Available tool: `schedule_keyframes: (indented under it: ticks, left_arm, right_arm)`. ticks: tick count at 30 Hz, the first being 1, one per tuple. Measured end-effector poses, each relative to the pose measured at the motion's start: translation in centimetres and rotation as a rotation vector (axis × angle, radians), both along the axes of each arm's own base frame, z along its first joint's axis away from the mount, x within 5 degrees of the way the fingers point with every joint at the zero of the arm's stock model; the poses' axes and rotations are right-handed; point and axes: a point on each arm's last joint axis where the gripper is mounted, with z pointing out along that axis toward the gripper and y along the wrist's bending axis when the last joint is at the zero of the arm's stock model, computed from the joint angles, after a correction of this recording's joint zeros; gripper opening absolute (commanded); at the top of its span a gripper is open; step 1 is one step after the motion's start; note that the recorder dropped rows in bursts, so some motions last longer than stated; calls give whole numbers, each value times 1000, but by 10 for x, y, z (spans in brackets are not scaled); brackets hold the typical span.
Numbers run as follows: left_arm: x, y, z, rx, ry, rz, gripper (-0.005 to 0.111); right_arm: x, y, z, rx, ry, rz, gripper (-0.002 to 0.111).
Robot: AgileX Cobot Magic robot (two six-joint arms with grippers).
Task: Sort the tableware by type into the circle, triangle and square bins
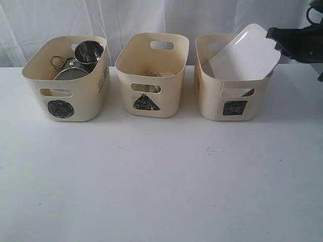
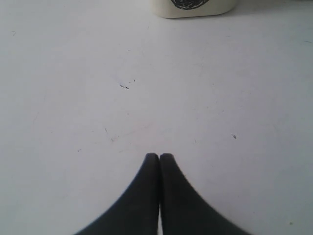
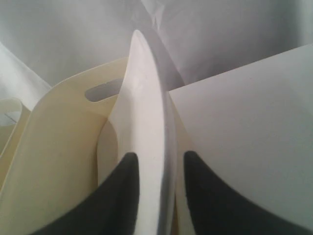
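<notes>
The right gripper (image 3: 159,159) is straddling the upper edge of the large white square plate (image 1: 245,53), its 2 fingers standing apart with a gap showing at 1 side. The plate is leaning, tilted, in the square bin (image 1: 212,101) at the right, with much of it rising above the rim. A finger catching during withdrawal risks dragging the plate out or tipping the bin. The left gripper (image 2: 159,156) is hovering, jaws together, over the table (image 2: 195,98).

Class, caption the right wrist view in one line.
White square plate stands edge-on between the right tool's parted fingers, in the square bin.
</notes>
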Motion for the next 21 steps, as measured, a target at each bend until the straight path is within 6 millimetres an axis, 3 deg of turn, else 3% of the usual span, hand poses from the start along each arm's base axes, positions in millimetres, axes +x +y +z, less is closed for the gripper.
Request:
schedule_keyframes:
  ticks: [6,9,13,18,21]
  left_arm:
    - [0,0,0,0,0,0,0]
    - [0,0,0,0,0,0,0]
    - [0,0,0,0,0,0,0]
    - [0,0,0,0,0,0,0]
    - [0,0,0,0,0,0,0]
  right_arm:
    - [1,3,2,15,-9,24,49]
    - [-2,8,12,39,-43,72,38]
    - [-15,20,48,92,-135,144,2]
    - [-47,31,99,123,-208,171,0]
    - [-75,36,116,95,-230,147,0]
